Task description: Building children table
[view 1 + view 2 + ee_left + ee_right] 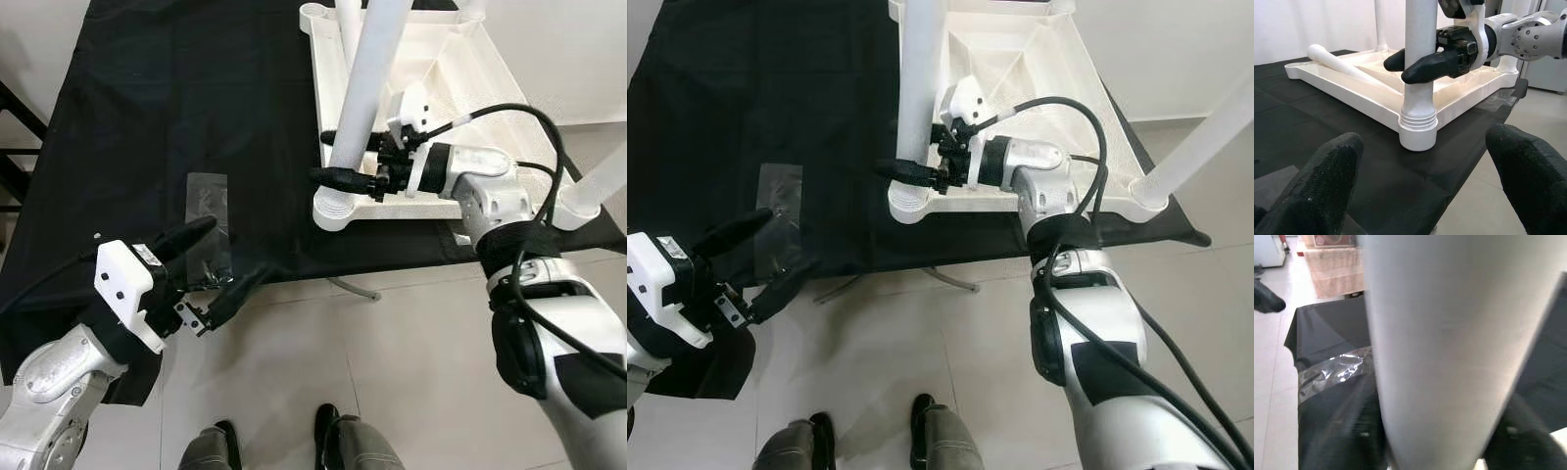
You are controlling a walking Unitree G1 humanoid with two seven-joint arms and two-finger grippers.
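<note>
Tabletop (446, 59), white plastic and turned underside up, lies on the black cloth (176, 117) near its front edge, and everything else I place against it. At the tabletop's near corner socket (338, 208) a white leg (367, 88) stands upright, and my right gripper (343, 162) is clamped around that leg just above the socket, one black finger on each side. I judge I am turning or seating it; the threaded collar at its base looks close to fully home. More legs already stand at two other corners: one at the right corner (598, 186), another at the far side. A loose white leg (1337, 63) lies slanted across the tabletop's ribbed underside, so at least one may remain to fit. My left gripper (211, 264) hovers to the left of the tabletop, over the cloth's front edge, fingers spread wide and holding nothing. A strip of clear tape (206, 201) sits on the cloth beside it. Flipping the table upright is still ahead.
</note>
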